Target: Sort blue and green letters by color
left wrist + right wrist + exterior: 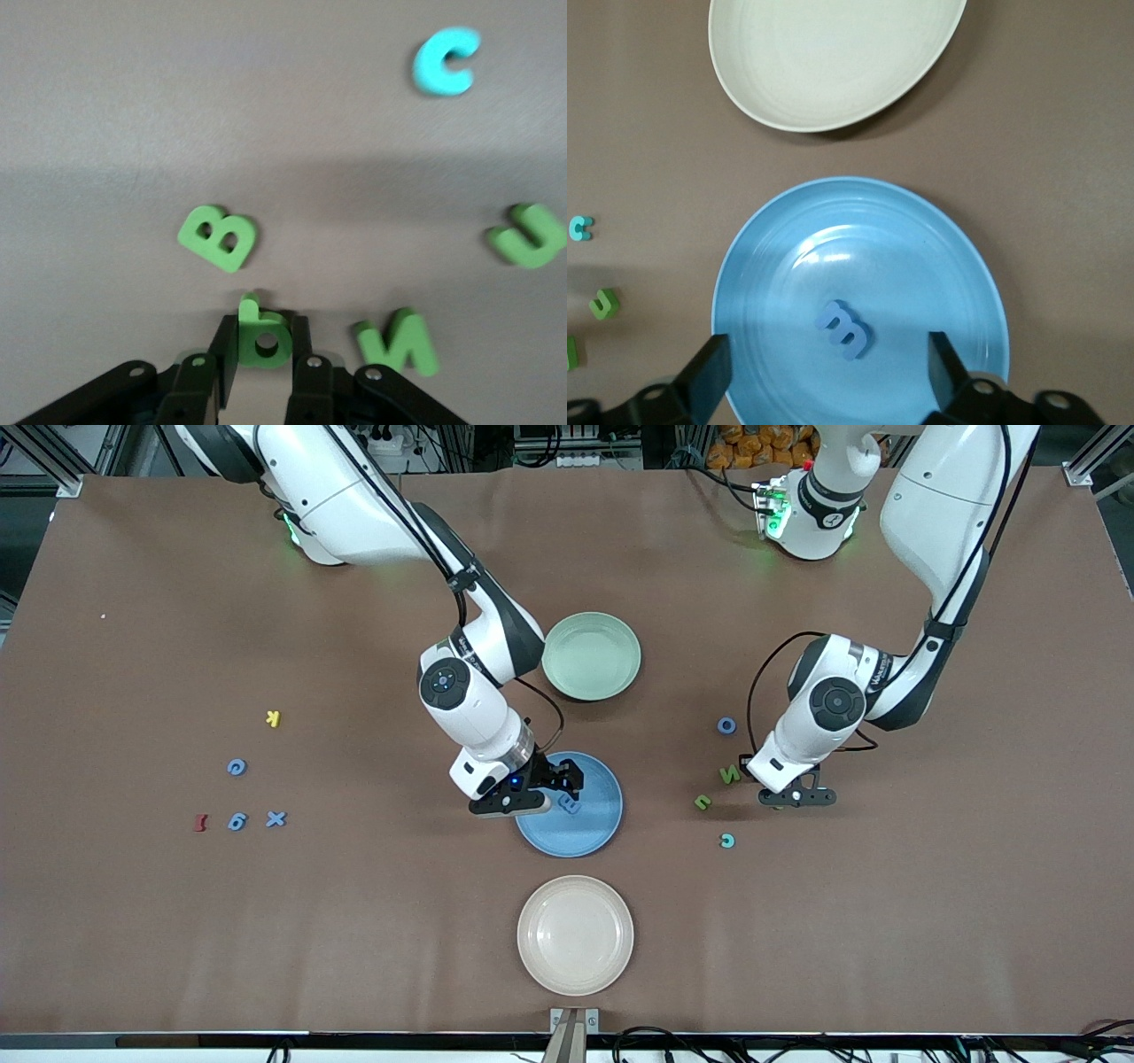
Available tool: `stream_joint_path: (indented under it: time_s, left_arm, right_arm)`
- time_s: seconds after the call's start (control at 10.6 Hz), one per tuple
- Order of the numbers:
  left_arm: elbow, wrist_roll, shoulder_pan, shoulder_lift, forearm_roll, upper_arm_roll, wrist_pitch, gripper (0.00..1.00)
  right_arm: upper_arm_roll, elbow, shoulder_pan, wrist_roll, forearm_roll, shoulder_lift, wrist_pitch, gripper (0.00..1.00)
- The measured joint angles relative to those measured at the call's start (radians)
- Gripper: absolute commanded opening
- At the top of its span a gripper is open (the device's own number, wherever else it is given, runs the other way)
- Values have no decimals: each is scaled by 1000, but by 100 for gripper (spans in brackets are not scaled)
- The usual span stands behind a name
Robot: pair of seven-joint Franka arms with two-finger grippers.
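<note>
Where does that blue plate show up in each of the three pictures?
Front view: the blue plate lies mid-table, between the green plate and the cream plate, under the right gripper.
Left wrist view: not in it.
Right wrist view: the blue plate fills the lower middle.
Shared landmark: the blue letter m lying in it.

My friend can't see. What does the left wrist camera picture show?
The left gripper is shut on a green letter b at the brown table. Loose around it lie a green B, N, U and a turquoise C.
</note>
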Motion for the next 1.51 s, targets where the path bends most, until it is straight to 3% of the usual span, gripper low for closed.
stream_joint_path:
  time_s: [0.28, 0.76, 1.04, 1.13, 1.32, 1.51]
  left_arm:
    - [21, -162, -45, -11, 0, -50, 0, 0]
    - [29, -403, -217, -17, 0, -66, -63, 0]
    - [31, -562, -281, -27, 0, -132, -109, 0]
    - [32, -611, -287, -39, 0, -171, -121, 0]
    - [39, -693, -291, -69, 0, -250, -165, 0]
    - [49, -744, -313, -83, 0, -288, -213, 0]
  right_arm:
    - [-11, 2, -50, -77, 0, -5, -32, 100]
    - [-29, -22, -255, -461, -1, -87, -235, 100]
    - [-105, -75, -314, -624, -3, -138, -330, 100]
    - [-126, -89, -343, -666, -26, -162, -383, 100]
    - [-139, -104, -429, -692, -154, -208, -486, 100]
    - [-140, -115, -506, -706, -243, -230, -518, 100]
